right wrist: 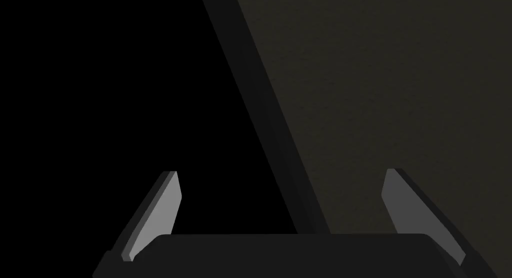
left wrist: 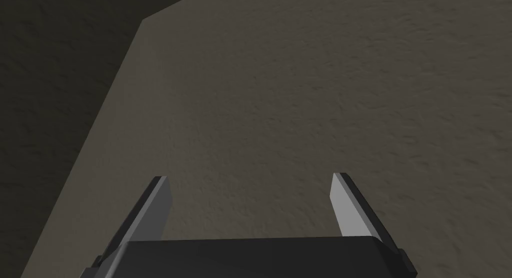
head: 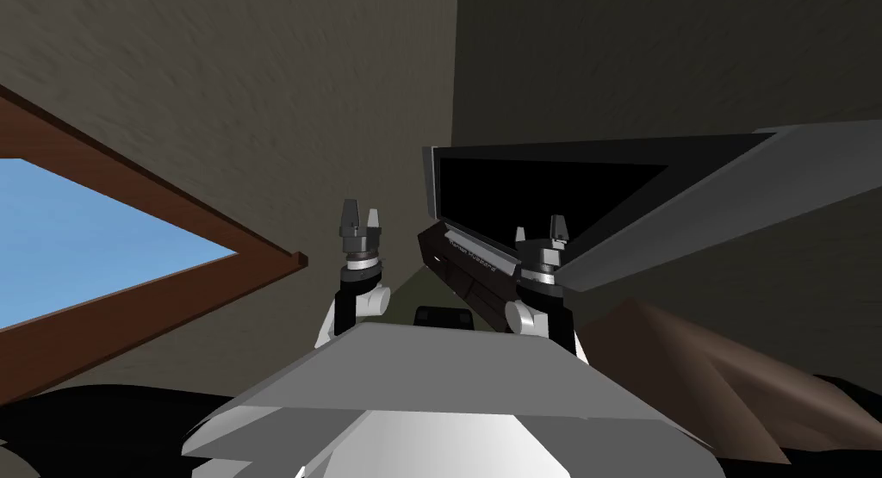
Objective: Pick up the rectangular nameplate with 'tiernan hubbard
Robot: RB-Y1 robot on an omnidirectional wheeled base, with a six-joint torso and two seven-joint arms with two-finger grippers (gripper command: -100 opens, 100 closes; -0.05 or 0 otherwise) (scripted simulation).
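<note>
Just beside the nameplate (head: 469,258), the right claw (head: 540,229) gapes wide; the left claw (head: 361,213) too, well apart.

Nameplate (head: 474,259) txt too small to read, end behind right gripper (head: 540,229).

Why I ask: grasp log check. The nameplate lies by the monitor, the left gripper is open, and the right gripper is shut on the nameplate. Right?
Wrong on the right gripper: the right wrist view shows it open, holding nothing. The nameplate lies by the monitor and the left gripper is open.
</note>
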